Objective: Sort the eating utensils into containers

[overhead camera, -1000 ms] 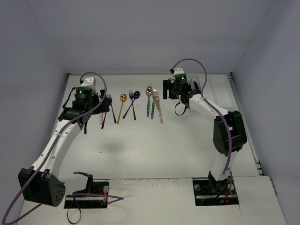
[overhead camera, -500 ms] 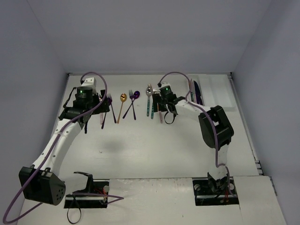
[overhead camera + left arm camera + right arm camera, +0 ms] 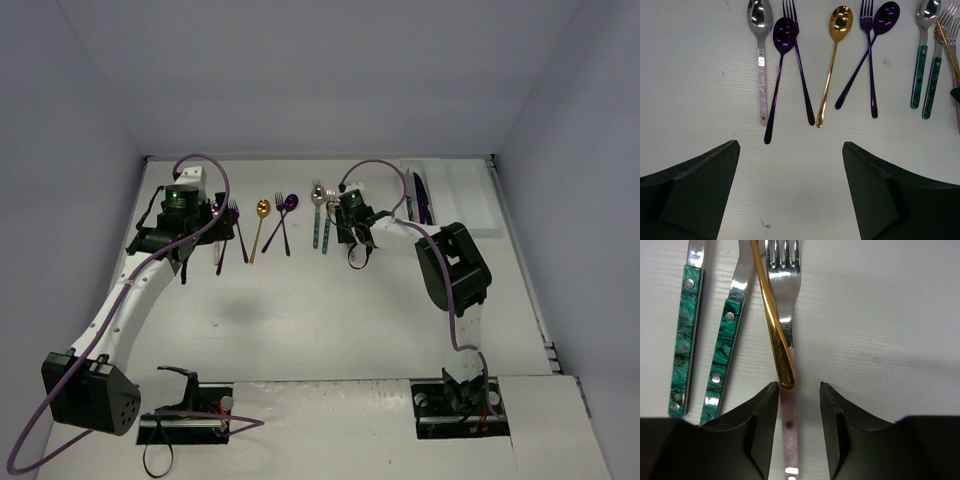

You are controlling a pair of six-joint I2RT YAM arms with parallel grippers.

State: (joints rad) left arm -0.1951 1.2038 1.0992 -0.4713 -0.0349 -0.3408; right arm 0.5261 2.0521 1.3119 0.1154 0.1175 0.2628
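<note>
The utensils lie in a row at the back of the table. My left gripper [image 3: 790, 145] is open and empty, hovering just short of a pink-handled silver spoon [image 3: 761, 75], a purple spoon [image 3: 777, 80], a purple fork [image 3: 801, 75] and a gold spoon [image 3: 832, 65]. My right gripper [image 3: 797, 385] is open, its jaws straddling the pink handle of a silver fork [image 3: 788, 425] with a gap on each side. A gold handle [image 3: 772, 320] lies across that fork. In the top view the right gripper [image 3: 348, 235] sits on the row's right end. The white tray [image 3: 465, 195] holds dark blue utensils [image 3: 420, 200].
Two teal-handled utensils [image 3: 685, 340] [image 3: 722, 355] lie just left of the right gripper's left finger. A crossed purple fork and spoon [image 3: 871, 65] lie mid-row. Grey walls close in the table on three sides.
My right arm came down over the pink-handled fork. My left arm has barely moved.
</note>
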